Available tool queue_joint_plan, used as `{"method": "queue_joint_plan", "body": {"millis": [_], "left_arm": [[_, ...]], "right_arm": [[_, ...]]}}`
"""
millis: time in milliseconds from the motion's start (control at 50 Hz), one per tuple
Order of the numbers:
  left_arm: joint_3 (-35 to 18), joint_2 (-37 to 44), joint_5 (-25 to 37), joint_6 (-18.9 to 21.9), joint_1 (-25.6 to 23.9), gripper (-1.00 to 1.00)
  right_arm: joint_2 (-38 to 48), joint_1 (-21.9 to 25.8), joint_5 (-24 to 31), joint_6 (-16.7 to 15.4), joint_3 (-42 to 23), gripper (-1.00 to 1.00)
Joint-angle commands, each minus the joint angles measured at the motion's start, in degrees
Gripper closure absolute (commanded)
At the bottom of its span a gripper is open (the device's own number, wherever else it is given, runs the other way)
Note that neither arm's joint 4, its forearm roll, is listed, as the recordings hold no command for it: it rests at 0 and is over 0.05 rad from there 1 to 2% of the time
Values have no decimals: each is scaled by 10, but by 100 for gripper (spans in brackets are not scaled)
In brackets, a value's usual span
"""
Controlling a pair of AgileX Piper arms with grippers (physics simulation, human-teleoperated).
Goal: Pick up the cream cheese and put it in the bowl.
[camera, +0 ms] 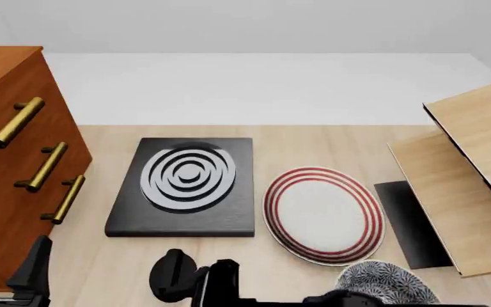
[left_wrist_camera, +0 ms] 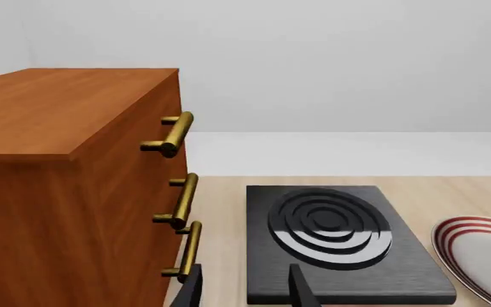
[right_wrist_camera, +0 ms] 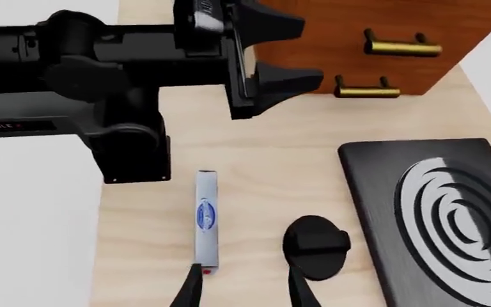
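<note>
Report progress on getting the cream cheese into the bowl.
Nothing is done yet: the cream cheese lies on the table, ungrasped. In hand: the right gripper hangs open by the carton's near end, not closed on it. The left gripper is open and idle by the drawers. Left: grasp, lift, carry to the bowl, which shows nothing inside.

A wooden cabinet (camera: 7, 160) with three brass handles (camera: 43, 167) stands at the surface's (camera: 314, 144) left. Beside it lies a black burner (camera: 186, 185) with ringed coils, then a red-ringed plate (camera: 324, 214). Light wooden boards (camera: 467, 179) sit at right.
</note>
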Motion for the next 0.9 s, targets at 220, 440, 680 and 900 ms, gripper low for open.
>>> {"method": "queue_joint_plan", "body": {"millis": [220,440,680,900], "left_arm": [[0,0,0,0,0,-100],[0,0,0,0,0,-100],[0,0,0,0,0,-100],[0,0,0,0,0,-100]], "right_arm": [[114,42,45,21,-107,-100],[166,37,41,36,-131,-100],[196,38,29,55,-137,-100],[238,37,13,66,-145,-100]]}}
